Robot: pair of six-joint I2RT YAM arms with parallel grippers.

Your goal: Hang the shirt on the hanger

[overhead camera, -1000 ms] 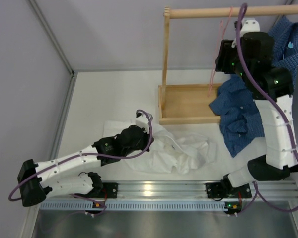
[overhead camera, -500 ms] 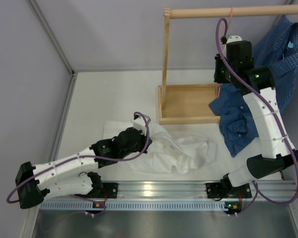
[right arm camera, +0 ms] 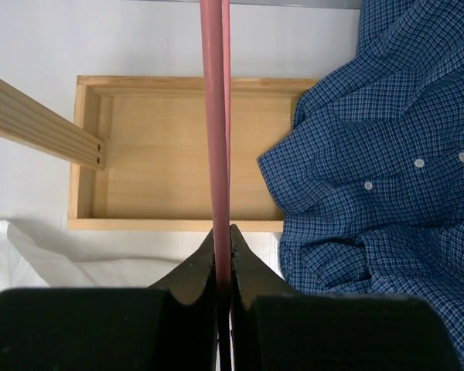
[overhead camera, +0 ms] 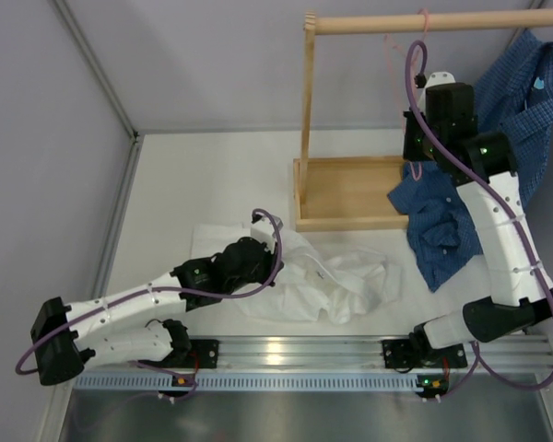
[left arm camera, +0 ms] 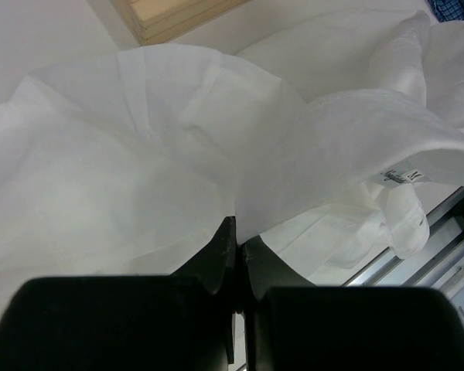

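The white shirt (overhead camera: 336, 281) lies crumpled on the table in front of the wooden tray. My left gripper (overhead camera: 269, 265) is at the shirt's left part. In the left wrist view it (left arm camera: 238, 241) is shut on a fold of the shirt's (left arm camera: 139, 147) thin cloth. The collar label (left arm camera: 398, 176) shows to the right. The pink wire hanger (overhead camera: 425, 20) hooks over the wooden rail. My right gripper (overhead camera: 414, 152) is below the rail. In the right wrist view it (right arm camera: 223, 236) is shut on the hanger's (right arm camera: 215, 116) wire, above the tray.
A wooden rail (overhead camera: 369, 24) on a post (overhead camera: 308, 110) stands over a wooden tray base (overhead camera: 346, 191). A blue checked shirt (overhead camera: 447, 226) hangs at the right and drapes onto the table (right arm camera: 371, 154). A grey wall runs along the left. A metal rail (overhead camera: 286, 352) lines the near edge.
My right arm has lowered and its gripper has moved down below the rail with the hanger's wire in it. The left arm and the white shirt have hardly moved.
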